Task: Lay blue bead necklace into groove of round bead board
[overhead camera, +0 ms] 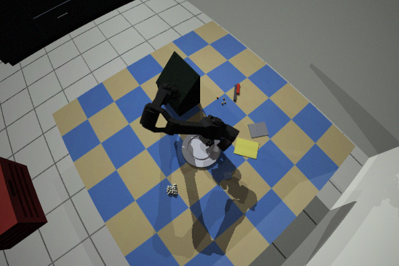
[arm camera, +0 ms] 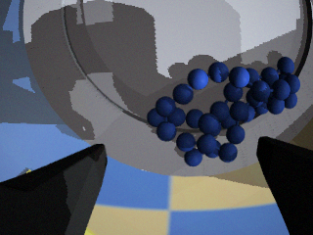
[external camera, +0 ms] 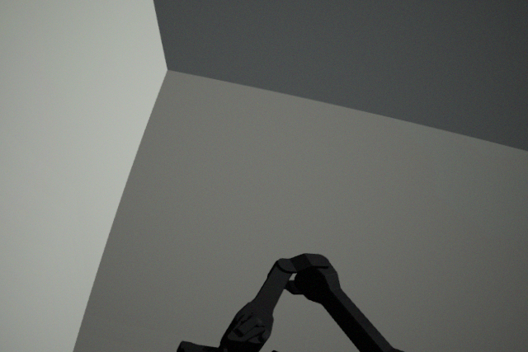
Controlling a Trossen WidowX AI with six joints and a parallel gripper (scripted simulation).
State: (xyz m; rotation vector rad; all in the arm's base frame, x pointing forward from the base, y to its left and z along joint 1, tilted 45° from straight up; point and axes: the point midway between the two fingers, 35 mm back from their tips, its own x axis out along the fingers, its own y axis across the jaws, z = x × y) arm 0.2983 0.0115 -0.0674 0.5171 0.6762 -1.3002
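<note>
Item, one round bead board (overhead camera: 187,156) (arm camera: 46,80), pale grey, partly roofed in the top view by the black arm (overhead camera: 188,128) (external camera: 272,293). Item, one blue bead necklace (arm camera: 209,124), bunched rather than ringed — in the wrist view, on the board's 4-to-6 o'clock side, across the groove line; hidden or too small to tell from the top. Item, one gripper (overhead camera: 209,142) (arm camera: 183,151), over the board, fingers apart, nothing clamped. Surroundings, by clock from the board in the top view: one large dark block (overhead camera: 177,79), between 11 and 12, beneath the arm's base end; a few tiny orange-yellow pieces (overhead camera: 223,99), 1 o'clock; one red-and-grey item (overhead camera: 238,88), also 1, farther out; one grey square (overhead camera: 258,129), 2 o'clock; one yellow square (overhead camera: 246,147), 3 o'clock, near the rim; one small blue-grey square (overhead camera: 227,175), between 4 and 5, in shadow; one cluster of whitish beads (overhead camera: 172,189), 7 o'clock, apart from the board. Outlying: red cabinet (overhead camera: 25,189), between 8 and 9; black drawers (overhead camera: 80,4), about 11. Obstruction: the arm — it covers the board's upper edge from the top camera.
</note>
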